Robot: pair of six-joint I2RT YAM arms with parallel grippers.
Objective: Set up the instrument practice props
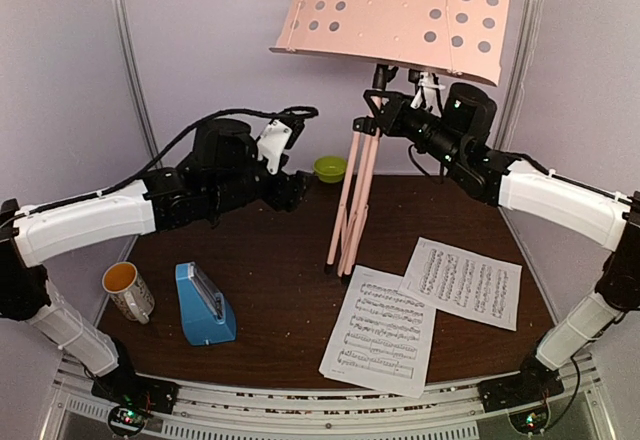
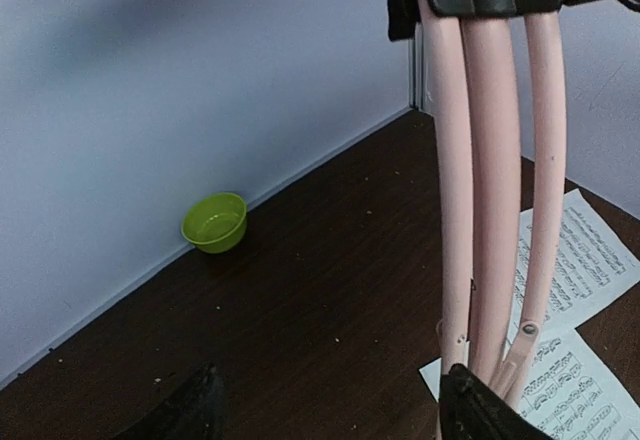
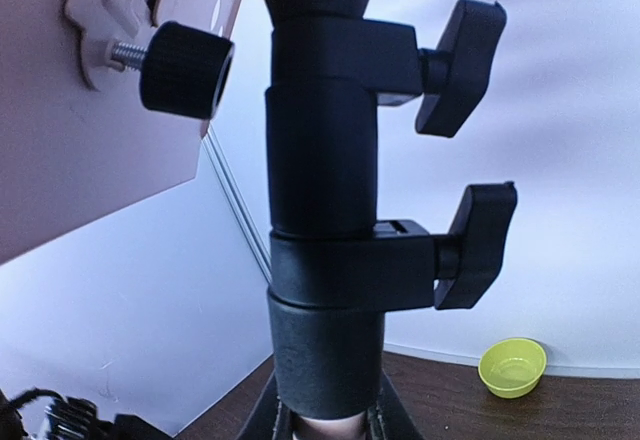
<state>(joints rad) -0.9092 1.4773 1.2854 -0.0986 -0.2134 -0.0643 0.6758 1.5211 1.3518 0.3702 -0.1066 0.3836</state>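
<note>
The pink music stand (image 1: 352, 200) stands upright on the table with its three legs folded together and its perforated desk (image 1: 400, 5) on top. My right gripper (image 1: 378, 120) is shut on the stand's shaft just under the black clamp collar (image 3: 325, 260); in the right wrist view the gripper (image 3: 325, 422) sits at the bottom edge. My left gripper (image 1: 297, 190) is open and empty, left of the legs (image 2: 495, 210); its right finger (image 2: 480, 415) is close to them. Two sheet-music pages (image 1: 380, 332) (image 1: 462, 282) lie flat at front right. The blue metronome (image 1: 205, 305) stands at front left.
A cream mug (image 1: 128, 290) stands left of the metronome. A lime-green bowl (image 1: 330, 168) sits at the back wall, and it also shows in the left wrist view (image 2: 215, 222) and the right wrist view (image 3: 512, 367). White walls enclose the table (image 1: 280, 290).
</note>
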